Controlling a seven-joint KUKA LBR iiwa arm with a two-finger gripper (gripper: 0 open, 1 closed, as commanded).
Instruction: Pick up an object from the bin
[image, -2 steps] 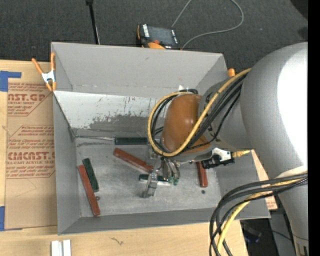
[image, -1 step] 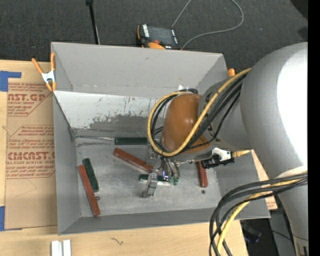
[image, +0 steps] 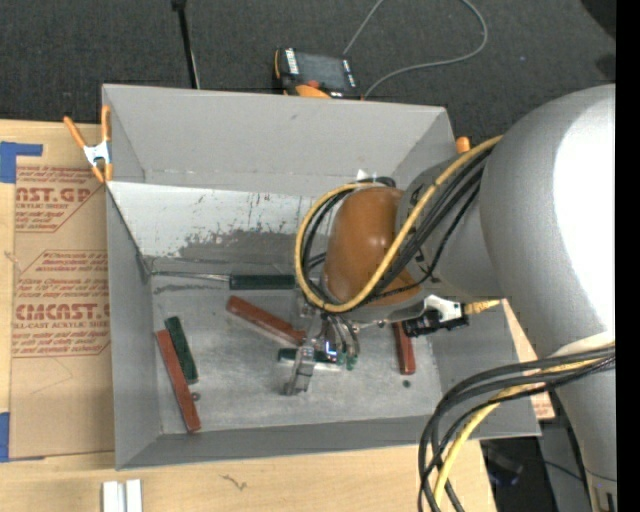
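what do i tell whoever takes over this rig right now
Gripper: down near the floor in the middle of the bin, by the lower right end of a slanted red-brown bar; no thing seen held.
Other things: dark green tool along the back wall; green bar and long red-brown bar side by side at the left; short red-brown bar at the right.
Done: no pick seen yet.
Left: grasp one thing and lift it out.
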